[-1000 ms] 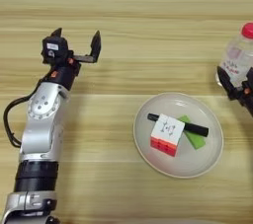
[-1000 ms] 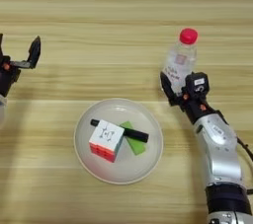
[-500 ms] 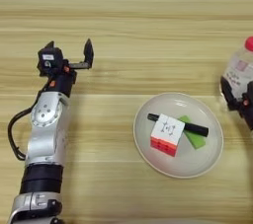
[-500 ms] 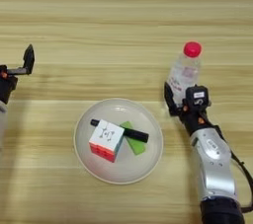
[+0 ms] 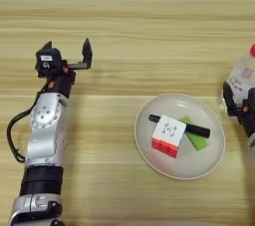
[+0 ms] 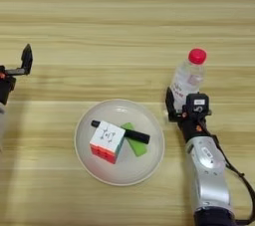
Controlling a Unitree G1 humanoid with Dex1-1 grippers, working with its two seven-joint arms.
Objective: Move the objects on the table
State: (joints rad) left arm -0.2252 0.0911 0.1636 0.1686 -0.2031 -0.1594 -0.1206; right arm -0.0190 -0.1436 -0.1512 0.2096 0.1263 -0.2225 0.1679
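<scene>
The table (image 5: 129, 16) is spread with horizontal plank grain. A white plate (image 6: 149, 163) is seen at its middle, bearing the puzzle cube (image 6: 106, 142), the green block (image 6: 135, 142) and the black marker (image 6: 133, 135) laid across the block, behind the cube. The bottle (image 6: 188, 77) is pinched upright by the right gripper (image 6: 185, 104). The left gripper (image 5: 67, 51) is held spread, 2 fingers apart

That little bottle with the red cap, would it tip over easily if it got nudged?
Probably yes: the bottle stands tall and narrow. It looks clear and empty, so likely light. The right end effector sits around its base, which may steady it.
</scene>
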